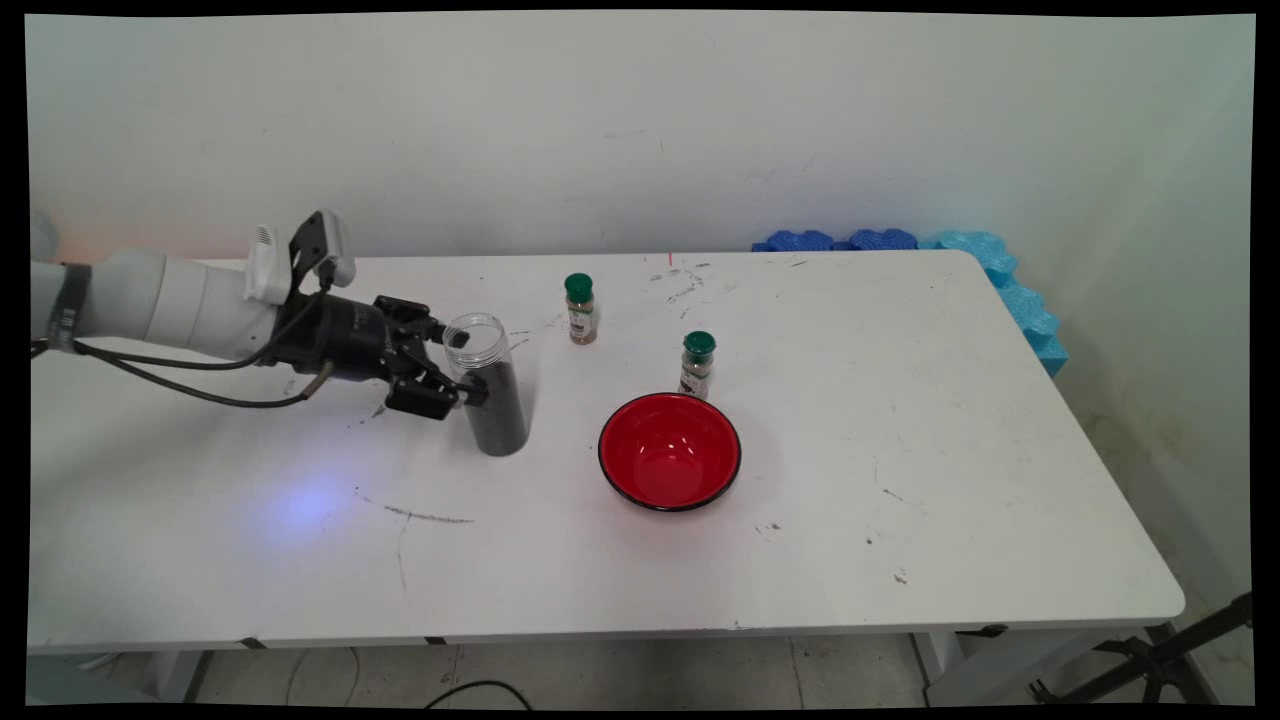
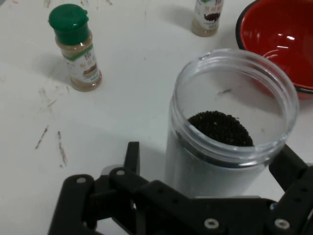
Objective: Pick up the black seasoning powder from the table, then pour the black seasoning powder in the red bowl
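A clear plastic jar [image 1: 492, 390], lidless and partly filled with dark grains, stands upright on the white table [image 1: 900, 450]. My gripper [image 1: 465, 368] reaches in from the left, level with the jar's upper half, one finger on each side of it. In the hand view the jar [image 2: 234, 93] sits between the fingers of my gripper [image 2: 210, 161]. The right finger [image 2: 289, 161] lies against the jar's wall. The left finger [image 2: 132, 154] stands a little apart from it, so the gripper is open.
A red bowl [image 1: 669, 452] with a black rim [image 2: 281, 34] sits right of the jar. Two green-capped spice bottles stand behind, one [image 1: 580, 310] [image 2: 76, 49] further back, one [image 1: 697, 365] [image 2: 208, 17] at the bowl's far rim. Blue foam [image 1: 1000, 270] lines the table's far right corner.
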Controlling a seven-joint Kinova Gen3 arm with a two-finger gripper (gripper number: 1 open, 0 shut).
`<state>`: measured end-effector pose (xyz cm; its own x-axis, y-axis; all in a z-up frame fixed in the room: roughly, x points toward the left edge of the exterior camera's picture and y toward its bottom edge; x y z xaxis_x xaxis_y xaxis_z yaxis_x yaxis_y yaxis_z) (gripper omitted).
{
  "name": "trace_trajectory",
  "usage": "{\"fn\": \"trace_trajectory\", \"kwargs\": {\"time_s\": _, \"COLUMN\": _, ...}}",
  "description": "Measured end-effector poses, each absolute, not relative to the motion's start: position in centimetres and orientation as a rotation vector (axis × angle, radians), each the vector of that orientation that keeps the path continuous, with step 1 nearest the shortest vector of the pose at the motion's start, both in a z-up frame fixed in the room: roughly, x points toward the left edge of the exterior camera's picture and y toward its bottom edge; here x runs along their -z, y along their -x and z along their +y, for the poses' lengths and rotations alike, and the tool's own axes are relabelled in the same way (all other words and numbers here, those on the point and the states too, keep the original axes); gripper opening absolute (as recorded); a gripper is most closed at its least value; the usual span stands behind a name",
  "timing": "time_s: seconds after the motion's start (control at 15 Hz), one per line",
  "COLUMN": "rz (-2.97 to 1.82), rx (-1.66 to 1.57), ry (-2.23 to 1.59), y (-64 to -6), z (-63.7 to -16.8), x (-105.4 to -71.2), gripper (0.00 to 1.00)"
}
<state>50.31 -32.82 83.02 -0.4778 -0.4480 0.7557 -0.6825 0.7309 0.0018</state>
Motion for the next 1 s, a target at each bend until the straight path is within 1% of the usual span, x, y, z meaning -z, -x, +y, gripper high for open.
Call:
{"fn": "trace_trajectory", "kwargs": {"time_s": 0.53, "rz": -2.145, "rx": -0.388, "ry": -0.817, "y": -49.92, "z": -33.73, "x": -82.28, "gripper": 1.00}}
{"fn": "trace_trajectory", "kwargs": {"time_s": 0.6, "rz": -2.145, "rx": -0.388, "ry": -0.811, "y": -49.87, "z": -33.78, "x": -82.24, "gripper": 0.00}}
{"fn": "trace_trajectory", "kwargs": {"time_s": 1.0, "rz": -2.143, "rx": -0.376, "ry": -0.790, "y": -49.77, "z": -33.95, "x": -82.38, "gripper": 0.00}}
